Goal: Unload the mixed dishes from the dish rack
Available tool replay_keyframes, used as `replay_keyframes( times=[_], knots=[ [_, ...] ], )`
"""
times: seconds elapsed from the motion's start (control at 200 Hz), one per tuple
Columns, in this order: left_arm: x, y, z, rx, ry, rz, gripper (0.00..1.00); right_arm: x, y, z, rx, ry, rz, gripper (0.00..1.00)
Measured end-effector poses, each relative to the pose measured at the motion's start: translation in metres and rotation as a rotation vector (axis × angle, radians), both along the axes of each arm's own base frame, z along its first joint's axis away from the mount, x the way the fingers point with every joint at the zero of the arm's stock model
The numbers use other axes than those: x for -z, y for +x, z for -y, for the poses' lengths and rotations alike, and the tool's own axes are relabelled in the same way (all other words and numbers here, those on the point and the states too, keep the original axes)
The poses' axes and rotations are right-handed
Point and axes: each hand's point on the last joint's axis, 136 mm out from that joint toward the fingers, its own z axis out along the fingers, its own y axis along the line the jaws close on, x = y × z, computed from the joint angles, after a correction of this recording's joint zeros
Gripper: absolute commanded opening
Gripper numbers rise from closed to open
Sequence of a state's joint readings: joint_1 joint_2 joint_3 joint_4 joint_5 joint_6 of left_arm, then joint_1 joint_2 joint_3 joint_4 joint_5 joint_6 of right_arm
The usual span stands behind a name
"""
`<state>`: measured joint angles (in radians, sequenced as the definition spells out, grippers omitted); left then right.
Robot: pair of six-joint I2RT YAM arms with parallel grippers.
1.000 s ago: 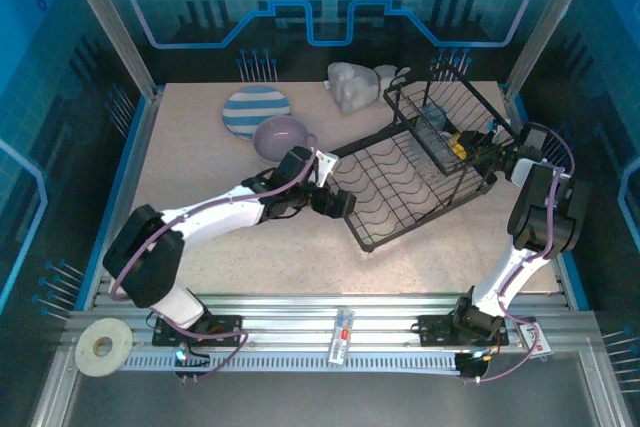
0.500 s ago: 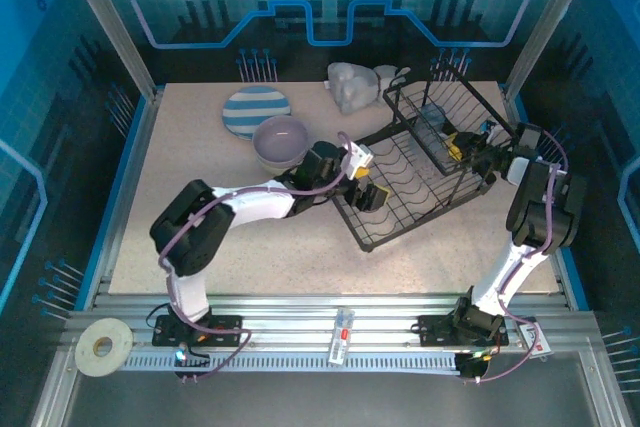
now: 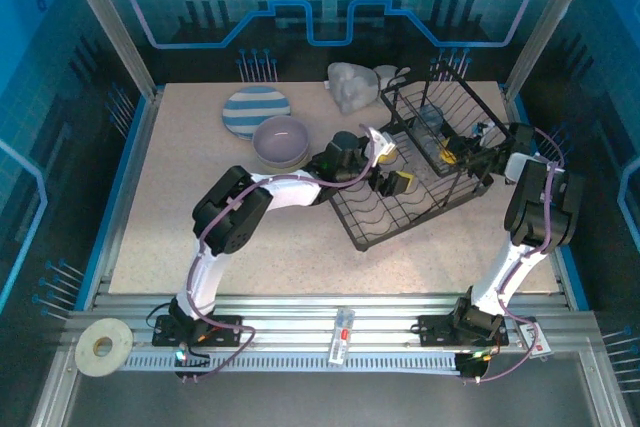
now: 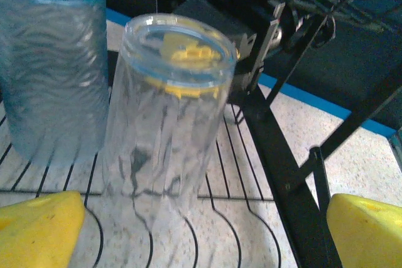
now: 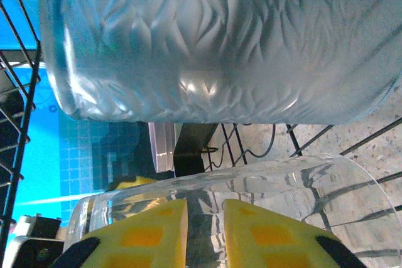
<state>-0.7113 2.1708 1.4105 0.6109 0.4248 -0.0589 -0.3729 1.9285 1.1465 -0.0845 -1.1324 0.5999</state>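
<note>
The black wire dish rack [image 3: 400, 217] stands askew at the right of the table. Under its upper basket stand a clear cup [image 4: 166, 123] and a bluish cup [image 4: 53, 73] side by side. My left gripper [image 3: 395, 175] reaches into the rack, open, its yellow fingertips [image 4: 38, 227] spread wide on either side of the clear cup without touching it. My right gripper [image 3: 458, 152] is under the basket from the right. Its pads [image 5: 138, 236] are pinched nearly together on the wall of the clear cup [image 5: 301, 186], beside the bluish cup [image 5: 220, 48].
A blue-and-white striped plate [image 3: 256, 110] and a lavender bowl [image 3: 280, 139] sit on the table left of the rack. A pale lumpy item [image 3: 350, 87] lies at the back. A thick black rack bar [image 4: 276, 155] runs just right of the clear cup.
My left arm has stretched rightward from the rack's front-left edge into the rack, up to the cups. The rack has shifted slightly. My right gripper has stayed put.
</note>
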Motion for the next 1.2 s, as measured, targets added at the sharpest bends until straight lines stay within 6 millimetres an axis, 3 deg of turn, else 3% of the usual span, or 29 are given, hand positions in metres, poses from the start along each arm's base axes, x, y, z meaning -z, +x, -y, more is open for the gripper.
replay_keyframes(
  times=[0.305, 0.696, 0.936, 1.201],
  knots=[
    [0.012, 0.009, 0.027, 0.029, -0.006, 0.028, 0.99, 0.004, -0.003, -0.012, -0.031, -0.007, 0.002, 0.24],
    [0.017, 0.034, 0.043, -0.021, -0.008, 0.068, 0.99, 0.008, -0.007, -0.017, -0.041, -0.012, -0.004, 0.24],
    [0.018, 0.038, 0.053, -0.037, -0.024, 0.057, 0.99, 0.008, -0.009, -0.019, -0.043, -0.015, -0.005, 0.24],
    [0.019, 0.041, 0.053, -0.072, -0.035, 0.040, 0.83, 0.009, -0.012, -0.020, -0.036, -0.012, -0.010, 0.24]
  ],
)
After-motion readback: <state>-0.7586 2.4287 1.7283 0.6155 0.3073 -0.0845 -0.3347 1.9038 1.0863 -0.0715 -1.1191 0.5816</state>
